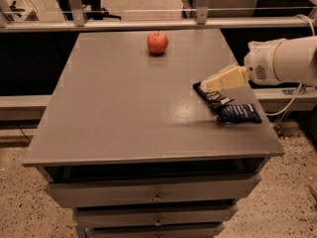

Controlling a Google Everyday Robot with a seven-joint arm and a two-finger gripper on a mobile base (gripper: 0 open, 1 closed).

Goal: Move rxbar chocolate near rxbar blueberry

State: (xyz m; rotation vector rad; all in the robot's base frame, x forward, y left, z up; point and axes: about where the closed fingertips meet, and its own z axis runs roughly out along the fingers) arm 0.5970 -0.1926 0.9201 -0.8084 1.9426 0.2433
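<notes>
The rxbar chocolate [212,96], a flat black-wrapped bar with white print, lies on the grey table [124,103] near its right edge. The rxbar blueberry [240,113], in a dark navy crinkled wrapper, lies right beside it at its near right end, touching or almost touching. My gripper [210,85], with cream-coloured fingers, reaches in from the right and hovers just above the far end of the black bar, holding nothing that I can see.
A red apple [157,42] stands at the back middle of the table. A metal rail [148,24] runs behind the table. Drawers [153,195] sit below the front edge. The table's right edge is close to both bars.
</notes>
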